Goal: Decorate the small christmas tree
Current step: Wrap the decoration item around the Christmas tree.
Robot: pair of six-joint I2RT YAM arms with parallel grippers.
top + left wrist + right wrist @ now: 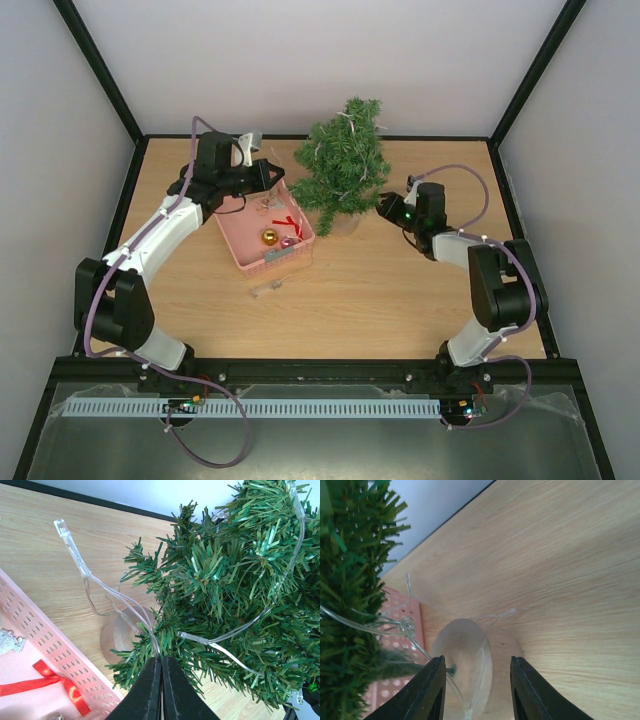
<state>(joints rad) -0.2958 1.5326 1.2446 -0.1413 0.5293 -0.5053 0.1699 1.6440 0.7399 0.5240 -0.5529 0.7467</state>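
Observation:
The small christmas tree (342, 165) stands at the back middle of the table on a round pale base (119, 636). A clear light string (76, 551) runs through its branches. My left gripper (270, 173) is left of the tree, above the pink basket's far end. In the left wrist view it (161, 661) is shut on the clear string at the lower branches. My right gripper (388, 208) is at the tree's right side, low down. In the right wrist view it (477, 680) is open, its fingers either side of the base (465, 655), not touching.
A pink perforated basket (247, 258) lies left of the tree and holds a gold ball (268, 237), a pink ball (288, 242) and a red bow (291, 224). A small clear item (270, 290) lies on the table in front of the basket.

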